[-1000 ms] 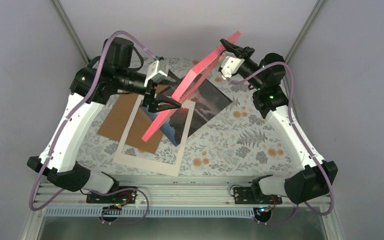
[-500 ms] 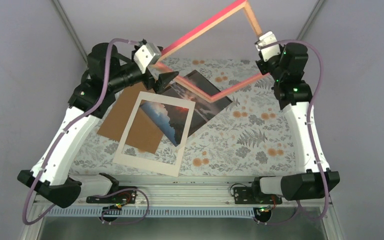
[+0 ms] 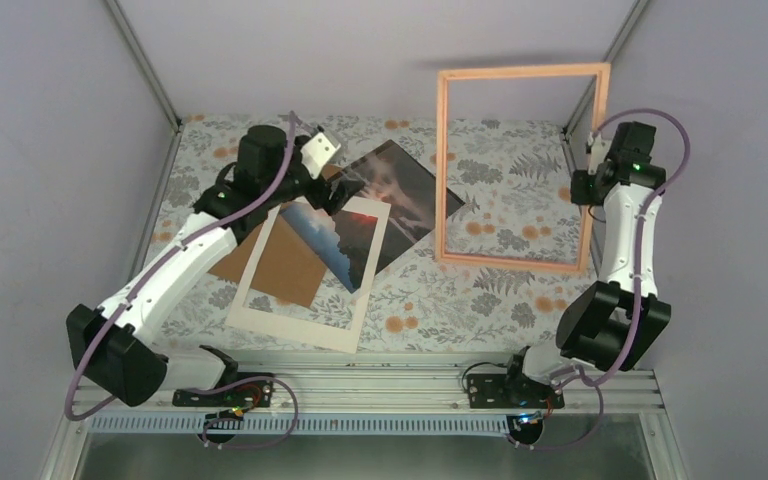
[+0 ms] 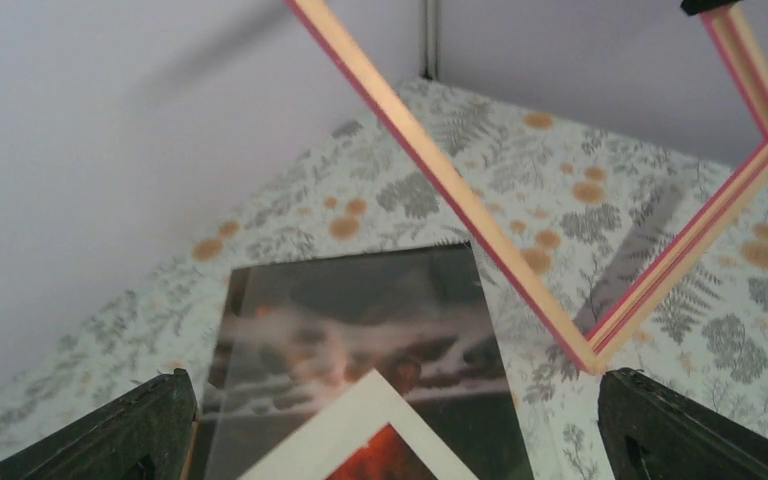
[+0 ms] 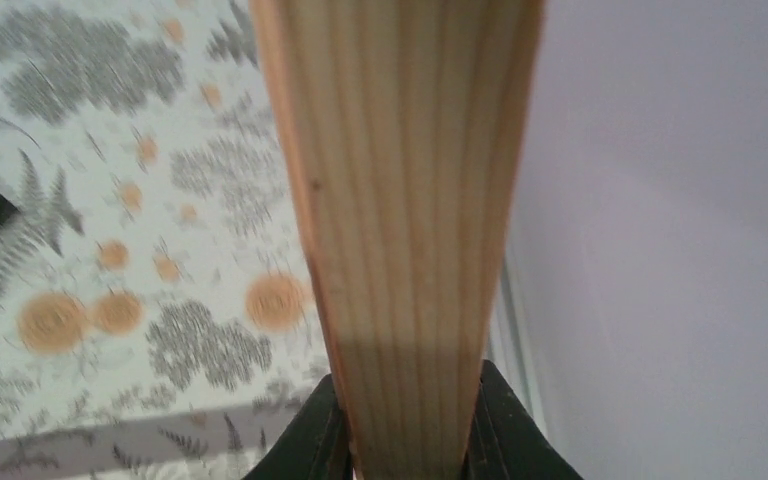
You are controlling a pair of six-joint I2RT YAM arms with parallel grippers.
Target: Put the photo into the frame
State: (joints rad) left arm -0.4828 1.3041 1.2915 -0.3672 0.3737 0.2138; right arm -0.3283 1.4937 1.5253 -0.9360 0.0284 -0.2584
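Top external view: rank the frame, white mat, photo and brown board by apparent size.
1. frame, though it is held up nearer the camera, which flatters it.
2. white mat and photo: not ranked, since the mat covers part of the photo.
3. brown board, partly hidden under the mat, so unsure.

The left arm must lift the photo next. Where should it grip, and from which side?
Probably the far corner of the photo, coming from the back of the table: it lies flat, and the white mat covers its near part, leaving only far edges free.
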